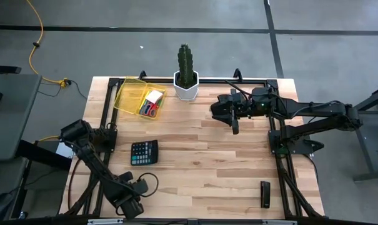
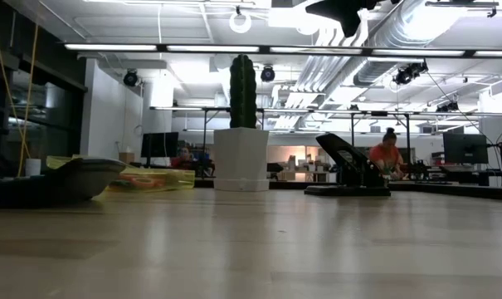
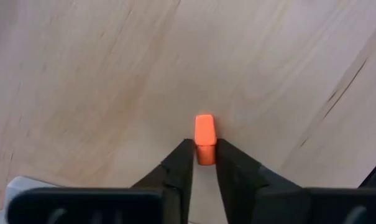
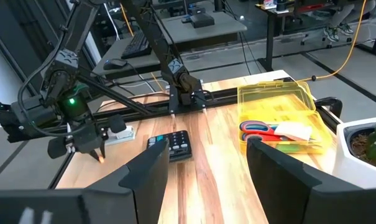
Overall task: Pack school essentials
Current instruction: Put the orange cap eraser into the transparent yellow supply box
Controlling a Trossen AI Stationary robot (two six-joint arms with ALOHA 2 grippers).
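Note:
My left gripper (image 3: 204, 163) is at the table's near left corner (image 1: 131, 206), pointing down and shut on a small orange piece (image 3: 204, 129). The right wrist view shows that gripper (image 4: 99, 151) with the orange piece (image 4: 101, 158) at its tips. My right gripper (image 4: 206, 168) is open and touches nothing, held above the table's far right part (image 1: 234, 124). A clear yellow box (image 1: 139, 95) lies at the far left. It holds red-handled scissors (image 4: 257, 129), a white piece (image 4: 296, 131) and other small stationery. My left gripper pinches the small orange piece between its two fingertips (image 3: 183, 155), on the piece's near end (image 3: 205, 152). The rest of the piece sticks out past the tips. The fingers come from above, pointing down. Whether the piece touches the table, I cannot tell.
A black calculator (image 1: 144, 152) lies left of the table's middle. A cactus in a white pot (image 1: 186, 81) stands at the far edge beside the yellow box. A small black object (image 1: 265, 194) lies near the near right corner. Bare wood (image 1: 201, 156) spans the middle.

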